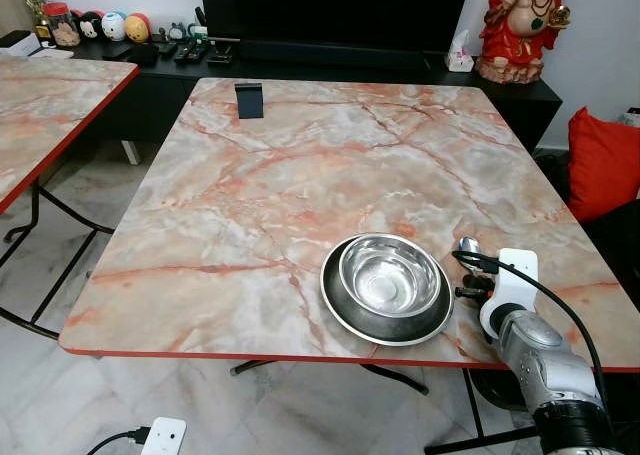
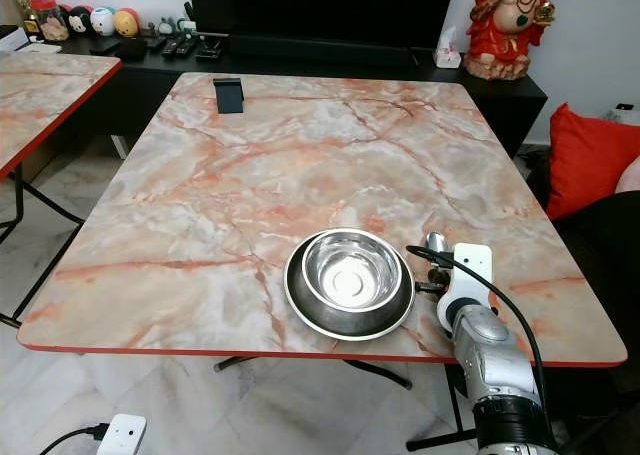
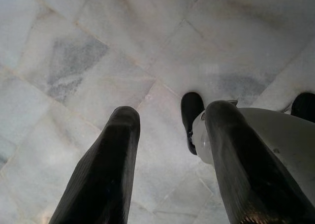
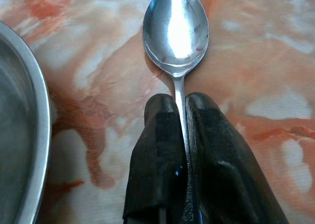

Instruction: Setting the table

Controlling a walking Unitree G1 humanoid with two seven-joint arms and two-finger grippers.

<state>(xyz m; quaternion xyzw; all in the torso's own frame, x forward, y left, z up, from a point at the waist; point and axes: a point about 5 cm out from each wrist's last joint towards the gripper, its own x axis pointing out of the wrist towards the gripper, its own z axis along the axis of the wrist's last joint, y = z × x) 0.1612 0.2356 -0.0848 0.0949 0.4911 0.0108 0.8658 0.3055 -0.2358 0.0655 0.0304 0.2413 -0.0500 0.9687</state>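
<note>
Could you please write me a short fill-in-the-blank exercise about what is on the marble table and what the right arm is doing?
1. The right tool is shut on the handle of a ____.
2. The steel bowl sits inside a steel ____.
3. The spoon is on the plate's ____ side, as the robot sees it.
4. The left tool hangs above the ____.

Missing words: spoon; plate; right; floor

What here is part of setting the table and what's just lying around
Part of the job:
steel bowl sitting in the plate
spoon, gripped by the right gripper beside the plate

Lying about:
black stand at the table's far edge
red statue
red cushion
</note>
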